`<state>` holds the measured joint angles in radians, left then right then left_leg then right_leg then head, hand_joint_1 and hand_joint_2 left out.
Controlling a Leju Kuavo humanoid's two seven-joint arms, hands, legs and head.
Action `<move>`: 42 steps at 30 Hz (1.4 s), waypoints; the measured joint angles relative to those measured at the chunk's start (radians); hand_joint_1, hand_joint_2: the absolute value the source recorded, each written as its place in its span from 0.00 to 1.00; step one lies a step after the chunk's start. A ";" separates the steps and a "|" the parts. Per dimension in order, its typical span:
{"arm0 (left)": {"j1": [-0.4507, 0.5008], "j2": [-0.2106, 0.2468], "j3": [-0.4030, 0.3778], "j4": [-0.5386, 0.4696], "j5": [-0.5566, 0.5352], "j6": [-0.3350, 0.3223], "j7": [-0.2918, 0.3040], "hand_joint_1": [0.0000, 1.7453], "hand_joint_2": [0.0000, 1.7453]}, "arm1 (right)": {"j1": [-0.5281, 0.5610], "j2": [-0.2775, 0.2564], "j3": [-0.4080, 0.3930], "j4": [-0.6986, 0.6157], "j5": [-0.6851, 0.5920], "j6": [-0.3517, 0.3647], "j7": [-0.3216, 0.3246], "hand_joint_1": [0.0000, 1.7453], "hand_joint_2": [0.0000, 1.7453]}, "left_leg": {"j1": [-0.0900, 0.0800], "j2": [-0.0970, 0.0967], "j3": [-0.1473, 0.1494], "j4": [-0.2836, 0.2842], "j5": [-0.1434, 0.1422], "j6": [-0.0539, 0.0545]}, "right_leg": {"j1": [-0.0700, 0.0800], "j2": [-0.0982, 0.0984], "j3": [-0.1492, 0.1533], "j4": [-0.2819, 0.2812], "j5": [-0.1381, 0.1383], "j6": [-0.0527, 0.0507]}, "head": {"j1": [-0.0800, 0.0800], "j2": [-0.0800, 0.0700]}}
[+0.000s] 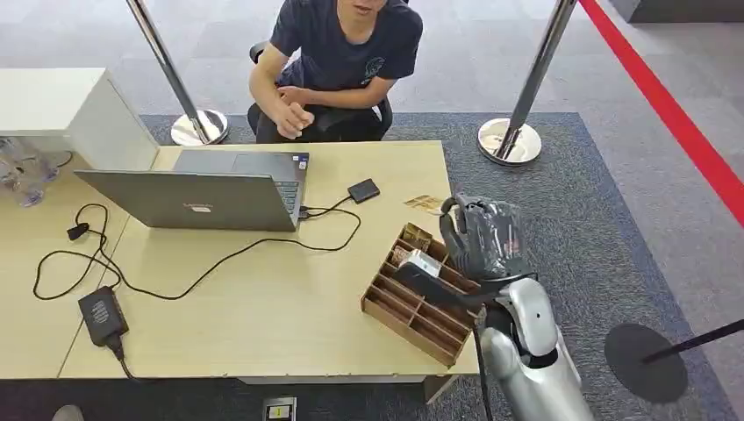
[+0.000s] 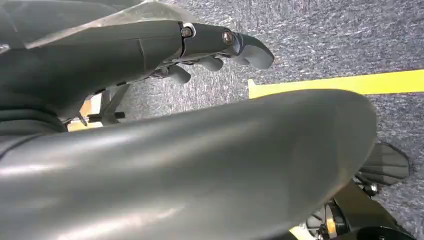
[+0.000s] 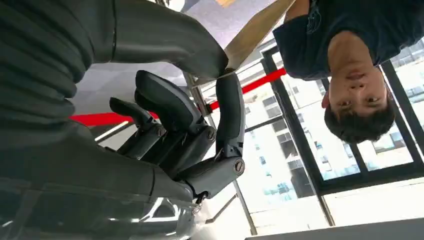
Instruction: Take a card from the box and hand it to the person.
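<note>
Head view: my right hand (image 1: 485,235) raised over the box's (image 1: 421,303) far end, person (image 1: 338,61) seated well beyond it across the table (image 1: 263,307). Right wrist view: fingers (image 3: 170,112) curled toward the thumb, a thin tan edge, likely a card (image 3: 257,32), pinched at the tips. The card (image 1: 425,203) sticks out just beyond the hand. Left hand (image 2: 220,47): hanging, fingers open, holding nothing. Risk, my judgement: shallow pinch; card slips during the long reach.

Table (image 1: 263,316) with laptop (image 1: 197,195), box (image 1: 419,296).
</note>
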<state>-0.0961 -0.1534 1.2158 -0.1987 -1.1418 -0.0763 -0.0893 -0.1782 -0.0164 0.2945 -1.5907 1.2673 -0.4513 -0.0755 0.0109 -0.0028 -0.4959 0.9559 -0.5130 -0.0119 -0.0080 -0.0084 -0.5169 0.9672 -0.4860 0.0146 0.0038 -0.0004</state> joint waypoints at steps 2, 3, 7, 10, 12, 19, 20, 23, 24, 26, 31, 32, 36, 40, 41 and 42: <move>-0.002 0.000 -0.001 0.000 -0.002 0.000 0.005 0.00 0.00 | -0.029 0.009 -0.010 0.020 0.007 0.000 0.000 1.00 1.00 | 0.000 0.000 0.000 0.000 0.000 0.000 | 0.000 0.000 0.000 0.000 0.000 0.000 | 0.000 0.000; -0.003 0.000 -0.002 0.000 -0.003 0.000 0.007 0.00 0.00 | -0.044 0.013 -0.015 0.032 0.008 0.000 -0.001 1.00 1.00 | 0.000 0.000 0.000 0.000 0.000 0.000 | 0.000 0.000 0.000 0.000 0.000 0.000 | 0.000 0.000; -0.005 0.000 -0.003 0.000 -0.010 0.000 0.014 0.00 0.00 | -0.099 0.025 -0.038 0.082 0.007 0.003 0.002 1.00 1.00 | 0.000 0.000 0.000 0.000 0.000 0.000 | 0.000 0.000 0.000 0.000 0.000 0.000 | 0.000 0.000; -0.007 0.000 -0.004 0.000 -0.017 0.000 0.018 0.00 0.00 | -0.140 0.037 -0.057 0.129 0.007 0.010 0.017 1.00 1.00 | 0.000 0.000 0.000 0.000 0.000 0.000 | 0.000 0.000 0.000 0.000 0.000 0.000 | 0.000 0.000; -0.008 0.000 -0.005 0.000 -0.019 0.000 0.018 0.00 0.00 | -0.164 0.043 -0.066 0.164 0.009 0.013 0.023 1.00 1.00 | 0.000 0.000 0.000 0.000 0.000 0.000 | 0.000 0.000 0.000 0.000 0.000 0.000 | 0.000 0.000; -0.011 0.000 -0.017 0.000 -0.031 -0.002 0.023 0.00 0.00 | -0.236 0.061 -0.085 0.292 0.027 0.011 0.038 1.00 1.00 | 0.000 0.000 0.000 0.000 0.000 0.000 | 0.000 0.000 0.000 0.000 0.000 0.000 | 0.000 0.000; -0.011 0.000 -0.019 0.000 -0.031 -0.002 0.024 0.00 0.00 | -0.238 0.064 -0.087 0.302 0.027 0.010 0.038 1.00 1.00 | 0.000 0.000 -0.001 0.000 0.000 0.000 | 0.000 0.000 0.000 0.000 0.000 0.000 | 0.000 0.000; -0.013 0.000 -0.023 0.000 -0.032 -0.003 0.024 0.00 0.00 | -0.271 0.071 -0.089 0.362 0.030 0.008 0.039 1.00 1.00 | 0.000 0.000 -0.001 0.000 0.000 0.000 | 0.000 0.000 -0.001 0.000 0.000 0.000 | 0.000 0.000; -0.015 0.000 -0.025 0.000 -0.032 -0.003 0.026 0.00 0.00 | -0.280 0.074 -0.089 0.383 0.032 0.007 0.040 1.00 1.00 | 0.000 0.000 -0.001 0.000 0.000 0.000 | 0.000 0.000 -0.001 0.000 0.000 0.000 | 0.000 0.000; -0.017 0.000 -0.027 0.000 -0.034 -0.003 0.030 0.00 0.00 | -0.290 0.082 -0.088 0.408 0.034 0.005 0.040 1.00 1.00 | 0.000 0.000 -0.001 0.000 0.000 0.000 | 0.000 0.000 -0.001 0.000 0.000 0.000 | 0.000 0.000; -0.017 0.000 -0.027 0.000 -0.026 -0.001 0.037 0.00 0.00 | -0.318 0.103 -0.088 0.459 0.036 0.005 0.037 1.00 1.00 | 0.000 0.000 -0.001 0.000 0.000 0.000 | 0.000 0.000 -0.001 0.000 0.000 0.000 | 0.000 0.000; -0.017 0.000 -0.027 0.000 -0.024 0.000 0.037 0.00 0.00 | -0.324 0.106 -0.088 0.467 0.036 0.005 0.035 1.00 1.00 | 0.000 0.000 -0.001 0.000 0.000 0.000 | 0.000 0.000 -0.001 0.000 0.000 0.000 | 0.000 0.000; -0.016 0.000 -0.026 0.000 -0.010 0.006 0.045 0.00 0.00 | -0.344 0.125 -0.088 0.500 0.034 0.006 0.027 1.00 1.00 | 0.000 -0.001 -0.001 0.000 0.000 0.000 | 0.000 0.000 -0.001 0.000 0.000 0.000 | 0.000 0.000; -0.016 0.000 -0.025 0.000 -0.003 0.008 0.047 0.00 0.00 | -0.360 0.140 -0.088 0.522 0.031 0.005 0.023 1.00 1.00 | 0.000 -0.001 -0.001 0.000 0.000 0.000 | 0.000 0.000 -0.001 0.000 0.000 0.000 | 0.000 0.000; -0.015 0.000 -0.025 0.000 0.000 0.008 0.046 0.00 0.00 | -0.361 0.142 -0.088 0.526 0.028 0.005 0.022 1.00 1.00 | 0.000 -0.001 -0.001 0.000 0.000 0.000 | 0.000 0.000 -0.001 0.000 0.000 0.000 | 0.000 0.000; -0.015 0.000 -0.024 0.000 0.005 0.010 0.040 0.00 0.00 | -0.362 0.144 -0.088 0.529 0.024 0.005 0.020 1.00 1.00 | 0.000 -0.001 -0.001 0.000 0.000 0.000 | 0.000 0.000 -0.001 0.000 0.000 0.000 | 0.000 0.000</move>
<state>-0.1109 -0.1534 1.1921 -0.1987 -1.1368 -0.0668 -0.0492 -0.5405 0.1278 0.2068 -1.0613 1.2913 -0.4459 -0.0553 0.0109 -0.0033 -0.4969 0.9559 -0.5130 -0.0120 -0.0079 -0.0084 -0.5175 0.9675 -0.4860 0.0145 0.0042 -0.0004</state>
